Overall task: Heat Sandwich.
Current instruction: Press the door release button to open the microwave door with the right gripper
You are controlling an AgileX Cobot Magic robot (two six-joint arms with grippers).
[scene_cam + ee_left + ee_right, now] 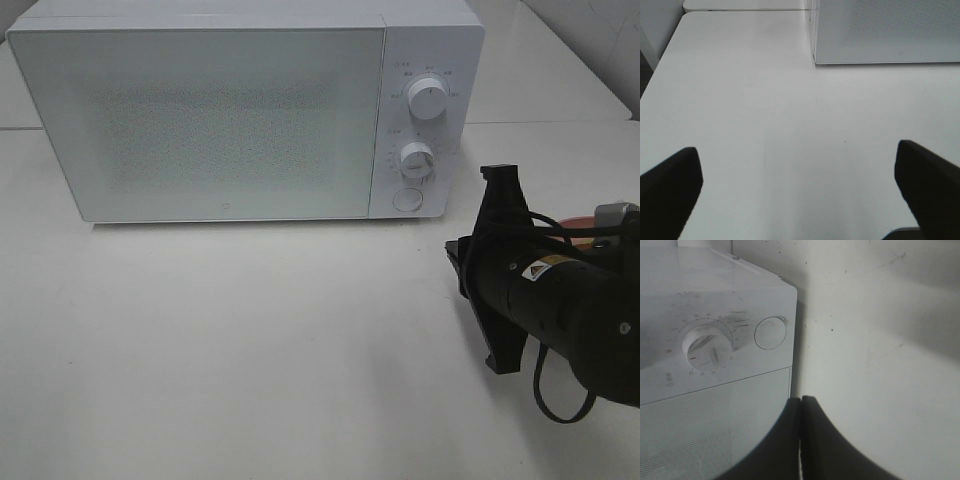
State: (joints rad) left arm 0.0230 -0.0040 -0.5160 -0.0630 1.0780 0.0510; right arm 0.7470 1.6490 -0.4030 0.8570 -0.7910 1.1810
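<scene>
The left end effector (797,165) hangs over bare white bench (790,100) with its fingers wide apart, holding nothing. The right end effector (801,405) has its fingers pressed together and empty, close to the front corner of the microwave (200,110), with the round button (770,333) just beyond. In the high view, a sliver of pink plate (577,220) shows behind the right arm (560,310) at the right edge. The sandwich is hidden, so where it lies relative to either end effector cannot be told. Farthest back, at upper left, the microwave's door is closed.
</scene>
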